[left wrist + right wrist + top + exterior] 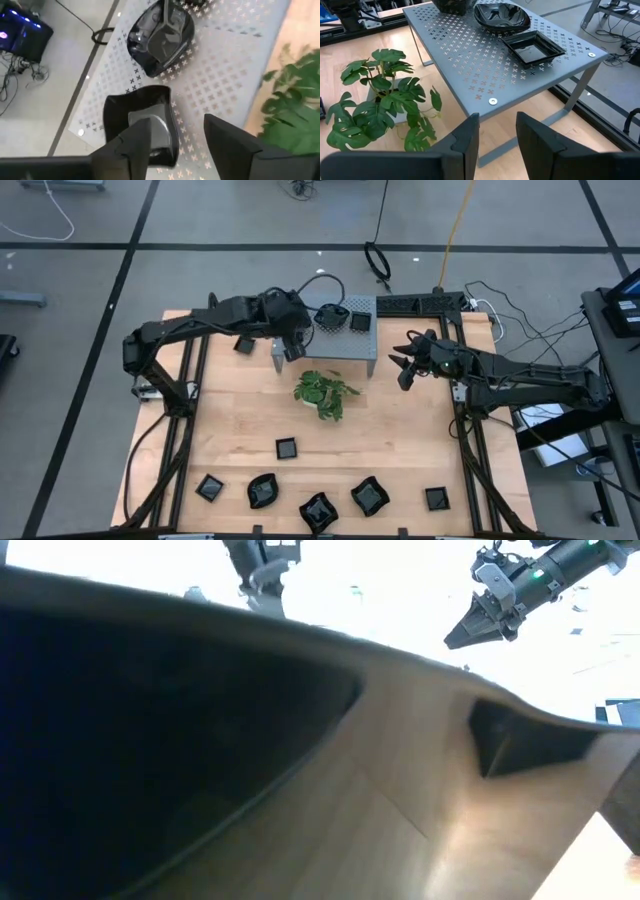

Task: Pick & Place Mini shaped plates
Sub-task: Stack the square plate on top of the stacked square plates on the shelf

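Over the grey stand (345,335) near the desk's far edge, my left tool (175,145) stands released above a wavy plate (142,122) just set there — placing done. Right tool (496,132) waits parted, empty. Next: fetch the small square dish left of the stand.

Leafy plant (323,392) beside perforated stand (335,340)

A robotics lab: framed workbench (240,480), loose floor cables (520,320), taped concrete.
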You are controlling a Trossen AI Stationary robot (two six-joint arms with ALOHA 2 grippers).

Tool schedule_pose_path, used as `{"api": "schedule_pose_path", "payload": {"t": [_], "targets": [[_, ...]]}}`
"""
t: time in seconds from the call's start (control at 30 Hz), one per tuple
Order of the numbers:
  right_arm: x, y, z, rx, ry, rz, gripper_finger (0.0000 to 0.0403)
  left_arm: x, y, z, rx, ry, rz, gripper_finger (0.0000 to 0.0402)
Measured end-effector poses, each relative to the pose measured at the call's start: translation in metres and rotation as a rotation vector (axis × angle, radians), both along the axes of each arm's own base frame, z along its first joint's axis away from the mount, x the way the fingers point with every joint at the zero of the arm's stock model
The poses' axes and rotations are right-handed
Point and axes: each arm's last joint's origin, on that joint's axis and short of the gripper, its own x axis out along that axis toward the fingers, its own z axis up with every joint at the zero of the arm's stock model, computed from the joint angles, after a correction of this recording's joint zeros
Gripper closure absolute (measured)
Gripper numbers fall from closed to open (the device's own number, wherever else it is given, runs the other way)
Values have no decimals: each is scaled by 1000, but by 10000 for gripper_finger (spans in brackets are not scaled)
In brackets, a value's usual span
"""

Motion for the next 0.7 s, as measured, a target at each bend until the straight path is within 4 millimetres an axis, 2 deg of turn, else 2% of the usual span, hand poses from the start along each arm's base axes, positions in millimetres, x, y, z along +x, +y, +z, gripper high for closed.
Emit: {"api": "schedule_pose_path", "payload": {"t": [0.1,0.23,0.5,0.7], "targets": [[0,0,0,4,-3,-2,287,-9,-2,16,17,26,11,205],[0,0,0,6,-4,-3,287,-33,0,22,-15,173,42,212],[0,0,0,6,-4,-3,287,-77,1,29,-189,314,123,266],[0,0,0,6,-4,-3,287,-97,13,28,-248,307,195,297]]}}
